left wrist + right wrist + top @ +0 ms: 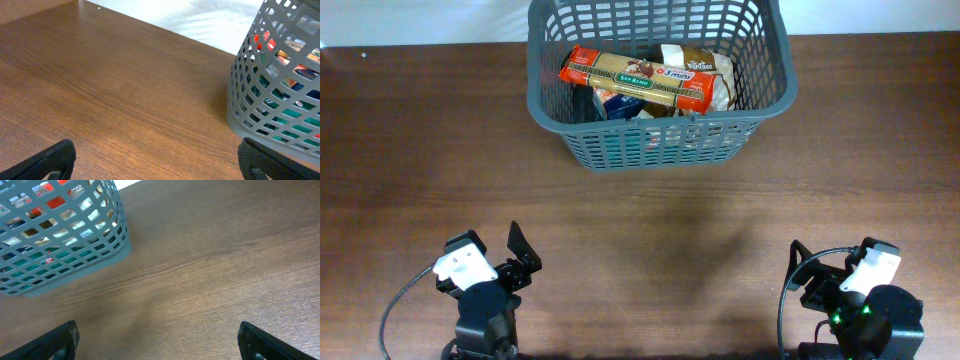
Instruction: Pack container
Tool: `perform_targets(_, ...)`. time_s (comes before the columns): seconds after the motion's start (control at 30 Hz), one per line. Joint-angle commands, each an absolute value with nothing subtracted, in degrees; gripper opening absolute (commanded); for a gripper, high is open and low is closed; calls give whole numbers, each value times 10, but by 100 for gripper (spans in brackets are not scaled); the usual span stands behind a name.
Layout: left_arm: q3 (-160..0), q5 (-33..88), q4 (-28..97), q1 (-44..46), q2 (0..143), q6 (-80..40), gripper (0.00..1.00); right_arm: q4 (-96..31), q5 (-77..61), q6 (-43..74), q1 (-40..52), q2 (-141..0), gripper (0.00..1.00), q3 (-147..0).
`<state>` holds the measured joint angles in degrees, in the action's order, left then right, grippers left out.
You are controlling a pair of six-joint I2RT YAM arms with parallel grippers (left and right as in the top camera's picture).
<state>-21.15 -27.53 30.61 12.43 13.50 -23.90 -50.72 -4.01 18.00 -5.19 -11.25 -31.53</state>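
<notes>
— One list, largest first: what do you have in front of you, operator?

— Item 1: your table [420, 150]. It has a dark brown wood-grain top, flat and matt, with a pale surface beyond its far edge.

— Item 2?

— Your container [650, 146]. It is a grey plastic basket, rectangular with rounded corners and a thick rolled rim, its sides a lattice of small slots. You will find it upright at the far middle of the table, well apart from both arms, with packets inside.

— Contents?

— Item 3: a long flat pasta packet [638, 78] in glossy film, with red ends, a gold middle and a green label. It lies across the top of the load from left to right.
Item 4: a crumpled white-and-brown bag [705, 62] behind the packet's right end.
Item 5: a blue-and-white pack [616, 103] beneath it, mostly hidden.
Teal shows through the front slots, but you cannot tell from what.

— And your end effectors?

— Item 6: left gripper [157, 162]. Its black rounded fingers are spread wide and released, above bare wood at the near left.
Item 7: right gripper [160, 345]. It is likewise spread and empty, at the near right.
</notes>
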Motion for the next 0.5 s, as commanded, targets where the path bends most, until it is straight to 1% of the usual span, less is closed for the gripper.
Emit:
perform_targets(0.0, -206, -285, 307, 126, 131, -248, 99, -507, -43, 185, -49, -110, 99, -314)
perform_targets(0.23, -206, -285, 307, 126, 131, -248, 99, -507, -43, 185, -49, -110, 99, -314)
perform_targets(0.37, -206, -285, 307, 126, 131, -248, 99, -508, 78, 183, -49, -110, 99, -312)
perform_targets(0.47, -206, -285, 307, 126, 131, -248, 99, -508, 88, 183, -49, -106, 99, -311)
